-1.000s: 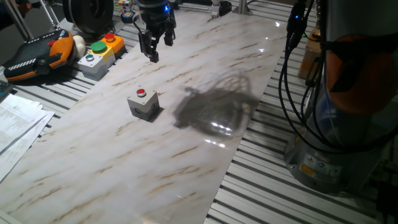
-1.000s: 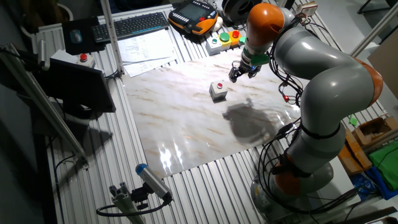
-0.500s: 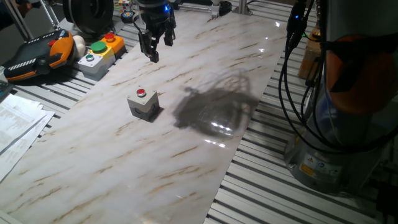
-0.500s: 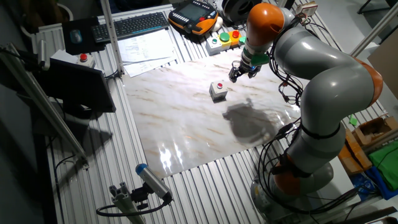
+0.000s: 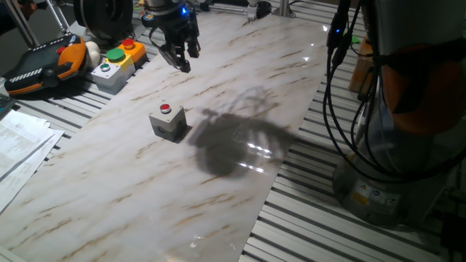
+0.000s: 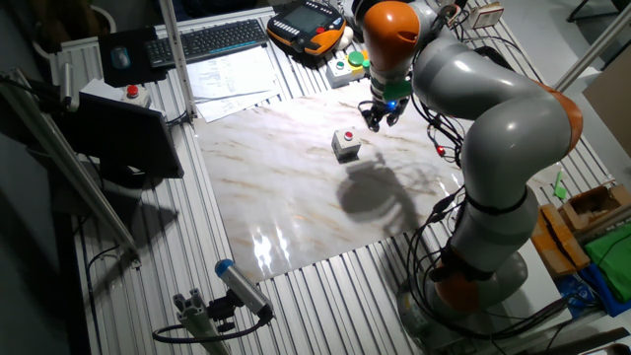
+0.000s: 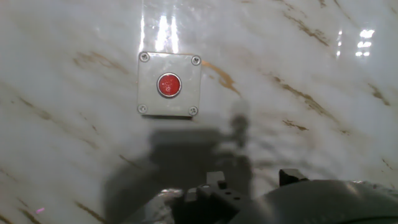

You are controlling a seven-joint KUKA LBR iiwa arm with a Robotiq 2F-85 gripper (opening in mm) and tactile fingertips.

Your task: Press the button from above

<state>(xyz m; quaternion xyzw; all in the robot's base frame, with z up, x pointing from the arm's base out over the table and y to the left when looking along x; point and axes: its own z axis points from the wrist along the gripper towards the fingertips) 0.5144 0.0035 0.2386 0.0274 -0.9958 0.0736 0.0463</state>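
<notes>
Hand view showed the button (image 7: 169, 85) from directly overhead: a small red cap centred on a grey square housing with a screw at each corner, resting on the marbled bench (image 7: 311, 74). It lay toward the upper left of that frame, so the hand was judged to be offset from the cap and not yet aligned for a vertical press. At the bottom of that frame only dark parts of the hand were visible, cropped by the frame edge.

In one fixed view, the button (image 5: 165, 109) stood near the middle of the bench (image 5: 218, 182), with the arm's shadow falling to its right. Farther back, the pincer (image 5: 179, 57) hung above the bench, apart from the button, pointing downward as a press from above requires. Its fingers were about half open, but whether they were moving could not be determined; they were dark and small in both fixed views.

Beyond it, at the far left, sat a larger green-and-red button box (image 5: 116, 64), not the target.
</notes>
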